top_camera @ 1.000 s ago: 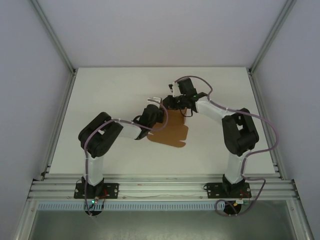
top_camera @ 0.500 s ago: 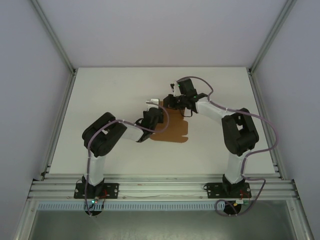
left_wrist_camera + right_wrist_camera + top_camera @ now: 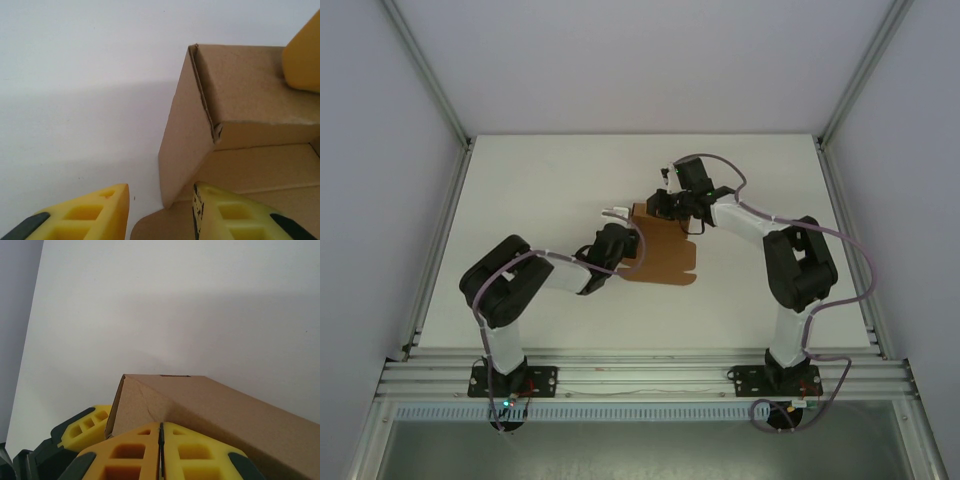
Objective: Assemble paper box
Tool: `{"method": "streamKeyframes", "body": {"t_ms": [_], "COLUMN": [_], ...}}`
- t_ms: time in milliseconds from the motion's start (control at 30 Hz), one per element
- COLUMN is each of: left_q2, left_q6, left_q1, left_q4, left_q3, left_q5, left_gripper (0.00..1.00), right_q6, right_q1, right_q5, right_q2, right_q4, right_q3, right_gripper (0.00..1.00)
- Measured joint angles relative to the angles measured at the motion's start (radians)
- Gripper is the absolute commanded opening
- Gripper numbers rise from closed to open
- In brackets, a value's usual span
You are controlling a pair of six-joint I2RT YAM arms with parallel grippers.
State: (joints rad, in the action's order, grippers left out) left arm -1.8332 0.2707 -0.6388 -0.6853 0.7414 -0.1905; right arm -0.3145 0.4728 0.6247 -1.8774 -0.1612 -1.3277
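Now, left jaws parted beside paper box corner; right jaws pinch its wall.

The right gripper, its 2 yellow fingers pressed together at bottom centre, sits before the folded paper box on the white table.

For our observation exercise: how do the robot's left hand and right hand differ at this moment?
The left hand is open, fingers apart; the right hand is shut, fingers pressed together. The left hand is at a corner of the box, the right hand at its far wall. Both have yellow fingers.
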Motion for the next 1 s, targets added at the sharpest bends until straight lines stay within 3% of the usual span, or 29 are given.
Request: {"method": "streamKeyframes", "body": {"t_ms": [67, 267, 367, 467, 633, 833, 967, 1000], "left_q2": [-0.011, -0.08, -0.11, -0.141, -0.158, -0.157, -0.125, -0.109], "left_q6": [-0.011, -0.011, -0.011, -0.021, -0.018, -0.055, -0.11, -0.123], "left_q1": [0.005, 0.025, 0.031, 0.031, 0.031, 0.033, 0.037, 0.04], "left_q4": [0.003, 0.011, 0.014, 0.033, 0.049, 0.046, 0.049, 0.055], "left_q3": [0.014, 0.118, 0.161, 0.209, 0.238, 0.235, 0.196, 0.182], "left_q5": [0.0, 0.02, 0.034, 0.027, 0.026, 0.024, 0.022, 0.023], "left_gripper": [0.29, 0.25, 0.01, 0.0, 0.0, 0.0, 0.0, 0.0], "right_q6": [0.0, 0.0, 0.0, 0.0, -0.008, -0.021, -0.025, -0.024], "right_q1": [0.0, 0.0, 0.0, 0.0, -0.003, -0.028, -0.084, -0.101], "right_q5": [0.0, 0.0, -0.001, -0.006, -0.018, -0.019, -0.027, -0.032], "right_q2": [0.0, 0.0, 0.0, 0.0, 0.0, 0.015, 0.093, 0.124], "right_q4": [0.0, -0.003, -0.003, -0.003, 0.002, -0.016, -0.043, -0.045], "right_q3": [0.0, 0.0, 0.0, -0.002, -0.008, -0.029, -0.029, -0.026], "right_gripper": [0.1, 0.1, 0.1, 0.11, 0.21, 0.51, 0.76, 0.88]}}
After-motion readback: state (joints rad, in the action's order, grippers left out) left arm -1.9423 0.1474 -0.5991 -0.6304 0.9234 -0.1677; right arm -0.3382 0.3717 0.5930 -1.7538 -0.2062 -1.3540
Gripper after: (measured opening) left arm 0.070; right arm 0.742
